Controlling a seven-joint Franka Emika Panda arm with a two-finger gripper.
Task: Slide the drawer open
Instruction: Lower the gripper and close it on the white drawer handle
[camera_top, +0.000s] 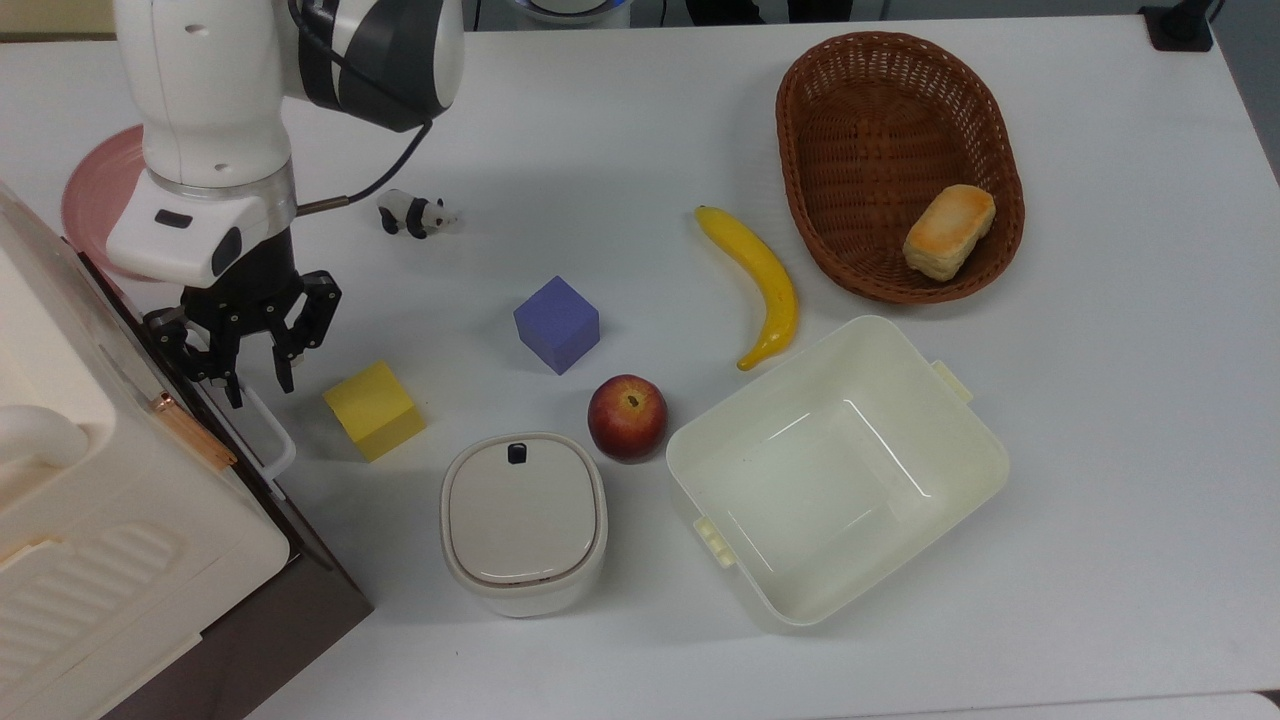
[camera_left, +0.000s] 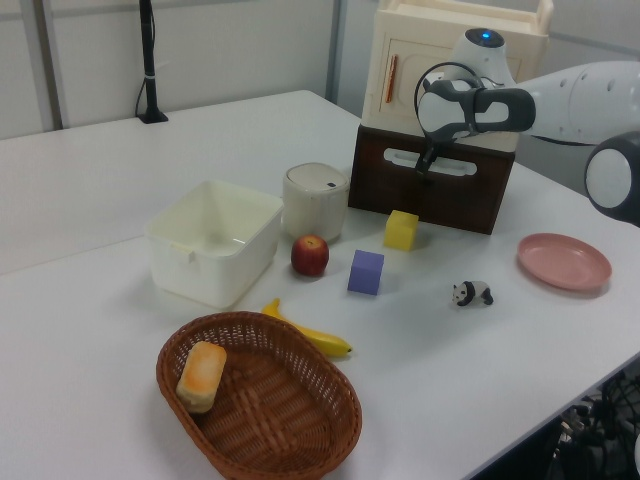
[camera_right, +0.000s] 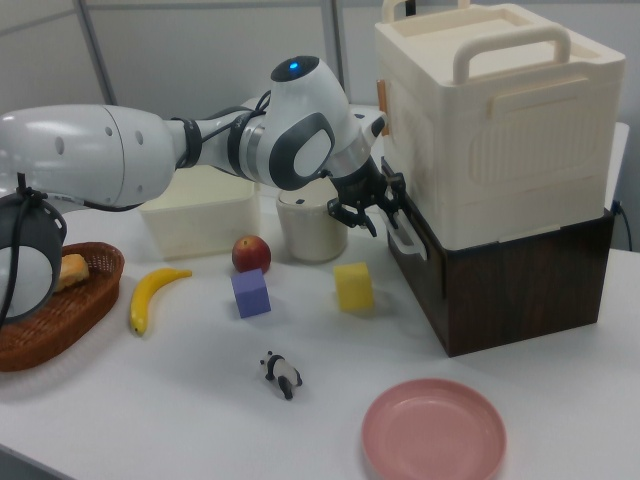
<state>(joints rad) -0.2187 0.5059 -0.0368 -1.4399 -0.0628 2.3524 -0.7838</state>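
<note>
Under the cream box, the dark drawer (camera_right: 500, 275) sits flush.

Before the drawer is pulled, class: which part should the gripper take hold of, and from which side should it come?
Probably the white bar handle on the drawer. It stands off the dark front panel, leaving a gap for a finger. Come from the table side, facing the panel, where the gripper is.
</note>
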